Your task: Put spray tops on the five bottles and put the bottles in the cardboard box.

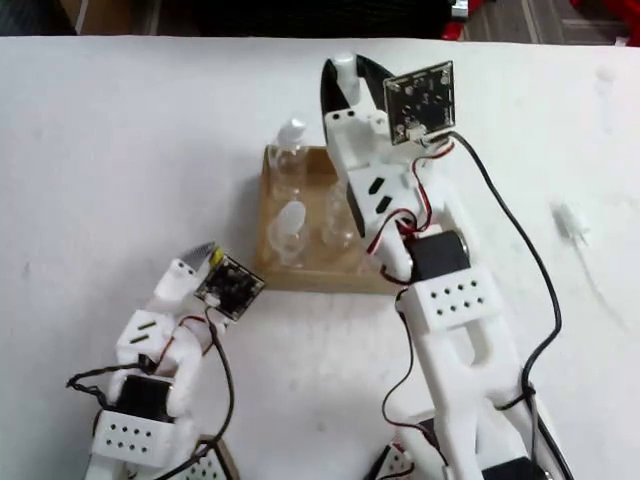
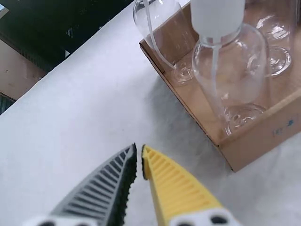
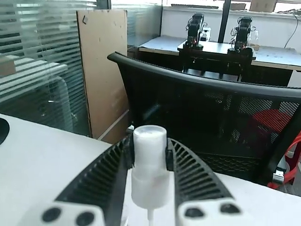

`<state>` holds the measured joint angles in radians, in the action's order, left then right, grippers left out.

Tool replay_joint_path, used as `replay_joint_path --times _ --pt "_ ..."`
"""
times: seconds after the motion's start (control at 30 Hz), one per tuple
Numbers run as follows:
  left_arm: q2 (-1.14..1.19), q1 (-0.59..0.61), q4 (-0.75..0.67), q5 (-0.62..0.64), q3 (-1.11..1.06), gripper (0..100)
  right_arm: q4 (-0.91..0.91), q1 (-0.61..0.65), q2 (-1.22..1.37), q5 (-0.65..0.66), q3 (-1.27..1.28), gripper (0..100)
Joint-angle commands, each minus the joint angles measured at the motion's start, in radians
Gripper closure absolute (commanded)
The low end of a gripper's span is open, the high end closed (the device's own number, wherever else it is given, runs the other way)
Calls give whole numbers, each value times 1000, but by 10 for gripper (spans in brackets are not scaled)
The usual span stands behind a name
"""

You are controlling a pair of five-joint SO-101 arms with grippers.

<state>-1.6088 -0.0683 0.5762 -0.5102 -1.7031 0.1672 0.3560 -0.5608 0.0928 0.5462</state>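
The white table carries both arms and the cardboard box, which sits near its centre. The right arm extends from the near edge across the right side of the box, with its wrist raised beyond the box's far edge. The right gripper is there, above the table and just past the box. Its black fingers are clamped on either side of a white spray top, held upright with its tube pointing down. The left arm is folded low at the near left, well apart from the box. The left gripper hangs over bare table with the box's near corner ahead of it. Its grey and yellow fingertips are closed almost tip to tip and grasp nothing. Clear bottles stand upright inside the box. The capped bottle nearest the left gripper carries a white top, and an adjacent bottle shows a dip tube inside.
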Motion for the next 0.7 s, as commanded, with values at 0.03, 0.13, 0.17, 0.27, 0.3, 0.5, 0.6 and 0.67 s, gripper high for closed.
replay_joint_path --times 0.03,0.13,0.17,0.27,0.3,0.5,0.6,0.67 --pt "5 -8 -15 -8 5 976 -33 -4 10 58 -5 982" --pt "5 -8 -15 -8 5 976 -27 -2 8 72 -5 982" --pt "5 -8 -15 -8 5 976 -25 -2 8 74 -5 982" --pt "5 -8 -15 -8 5 976 -18 -1 8 74 18 982" --pt "5 -8 -15 -8 5 976 -18 5 8 74 35 982" --pt "5 -7 -15 -8 5 976 -21 -1 8 68 110 982" --pt "5 -7 -15 -8 5 976 -21 2 5 68 137 982" --pt "5 -7 -15 -8 5 976 -22 7 -12 68 158 982"
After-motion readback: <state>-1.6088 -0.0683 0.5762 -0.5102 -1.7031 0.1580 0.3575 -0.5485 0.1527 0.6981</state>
